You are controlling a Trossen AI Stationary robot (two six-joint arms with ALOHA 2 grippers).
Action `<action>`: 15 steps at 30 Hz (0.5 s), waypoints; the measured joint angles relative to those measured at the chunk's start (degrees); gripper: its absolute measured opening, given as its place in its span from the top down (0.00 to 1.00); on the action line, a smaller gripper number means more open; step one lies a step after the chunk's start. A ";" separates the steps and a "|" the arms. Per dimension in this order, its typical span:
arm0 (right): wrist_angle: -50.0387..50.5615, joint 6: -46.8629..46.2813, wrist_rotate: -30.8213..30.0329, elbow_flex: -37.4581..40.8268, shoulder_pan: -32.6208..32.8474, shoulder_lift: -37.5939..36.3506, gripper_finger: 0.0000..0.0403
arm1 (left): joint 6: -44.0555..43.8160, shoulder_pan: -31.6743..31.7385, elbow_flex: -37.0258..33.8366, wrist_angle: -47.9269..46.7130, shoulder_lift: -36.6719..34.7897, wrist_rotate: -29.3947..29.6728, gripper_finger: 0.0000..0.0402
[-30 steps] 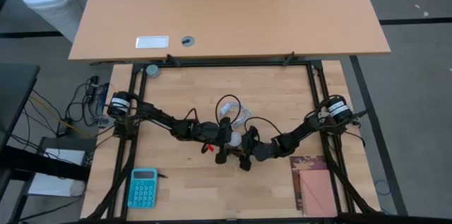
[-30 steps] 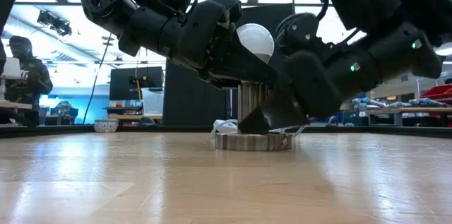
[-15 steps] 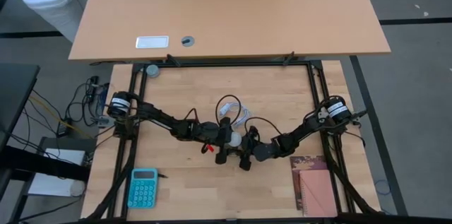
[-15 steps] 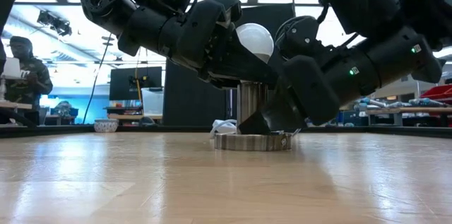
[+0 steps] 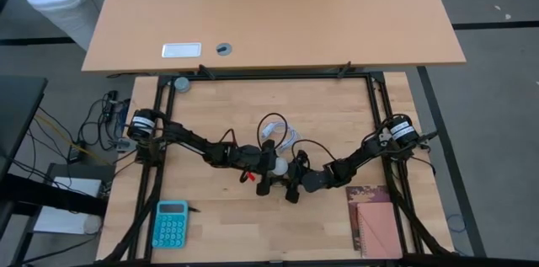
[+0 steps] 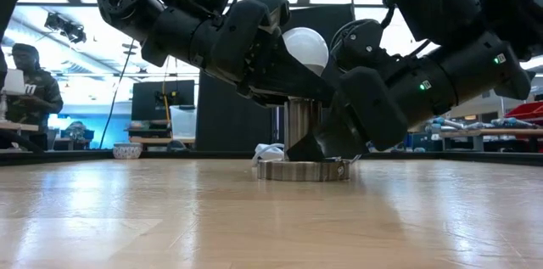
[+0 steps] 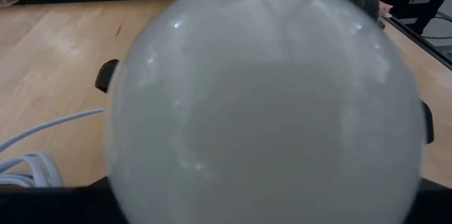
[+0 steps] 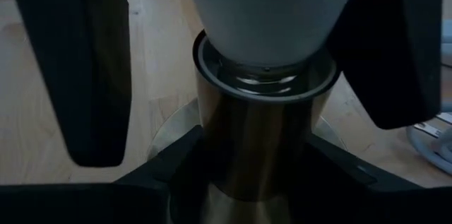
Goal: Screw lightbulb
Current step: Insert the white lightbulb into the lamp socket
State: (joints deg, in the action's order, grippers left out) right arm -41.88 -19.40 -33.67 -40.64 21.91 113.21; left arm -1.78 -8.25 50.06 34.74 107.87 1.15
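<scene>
You had the lightbulb point(image 6: 306, 48) standing straight up in the metal holder point(image 6: 303, 129), mid-frame. Your left gripper point(image 6: 284, 65) held its round top; your right gripper point(image 8: 233, 174) squeezed the holder below.

The bulb point(image 6: 306, 47) sits in the socket point(image 6: 302, 129); left gripper point(image 5: 268, 167) at its left, right gripper point(image 5: 293, 179) at its right, cable point(image 5: 282, 136) behind.
</scene>
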 joint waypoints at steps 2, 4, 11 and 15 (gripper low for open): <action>0.04 -0.02 0.00 0.00 0.00 0.00 0.51 | 0.04 0.00 0.00 -0.08 0.00 -0.04 0.33; 0.09 -0.05 0.02 0.00 0.00 0.00 0.51 | 0.19 0.00 0.00 -0.09 0.00 -0.17 0.33; 0.34 -0.12 0.05 -0.02 0.02 -0.02 0.51 | 0.26 0.00 -0.04 0.01 0.00 -0.24 0.33; 0.45 -0.40 0.09 -0.02 0.02 -0.02 0.51 | 0.26 0.00 -0.04 0.02 0.00 -0.33 0.33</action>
State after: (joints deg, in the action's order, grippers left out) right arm -41.43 -19.79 -33.58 -40.66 21.93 113.19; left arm -1.52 -8.25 50.02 34.76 107.87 0.82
